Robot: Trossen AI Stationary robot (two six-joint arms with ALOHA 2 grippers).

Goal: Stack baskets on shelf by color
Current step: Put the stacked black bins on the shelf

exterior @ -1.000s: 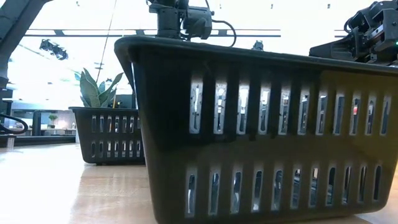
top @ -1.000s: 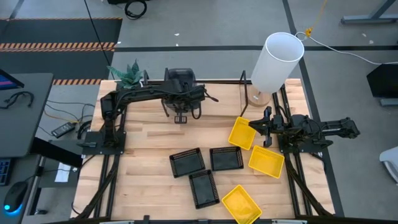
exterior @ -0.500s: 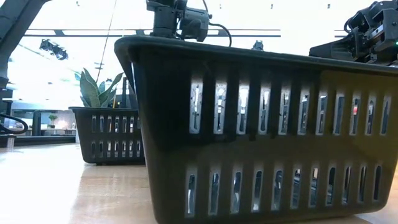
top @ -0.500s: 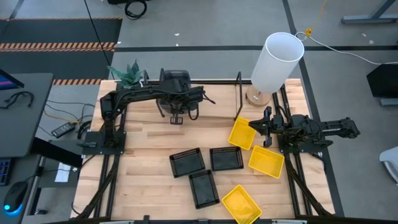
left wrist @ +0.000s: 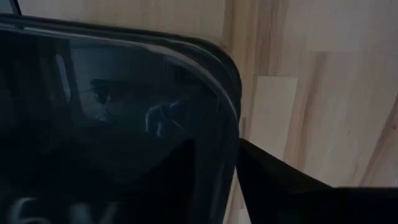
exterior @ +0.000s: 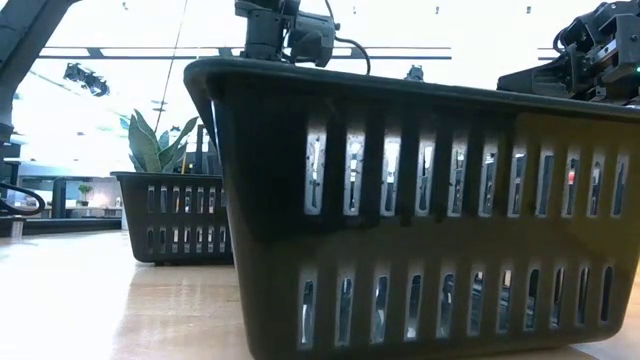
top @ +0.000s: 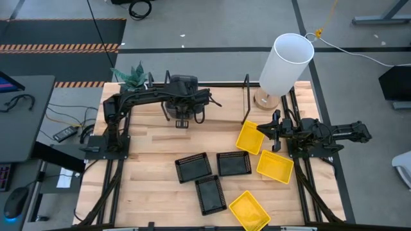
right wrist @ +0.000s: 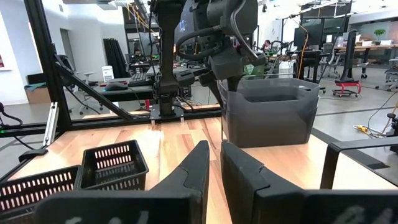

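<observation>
**Left gripper at the grey stack**

I see my left gripper (top: 183, 120) straddling the dark grey baskets' (right wrist: 268, 115) rim on the far counter (top: 154, 160), fingers slack. Right gripper (right wrist: 214, 163) idles nearly closed, empty, beside the yellow baskets (top: 249, 137); a white cylinder (top: 286, 63) stands behind.

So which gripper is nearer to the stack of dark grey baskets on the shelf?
The left. The left gripper is directly over the stacked dark grey baskets, its fingers straddling the rim. The right gripper waits across the table, beside a yellow basket.
</observation>
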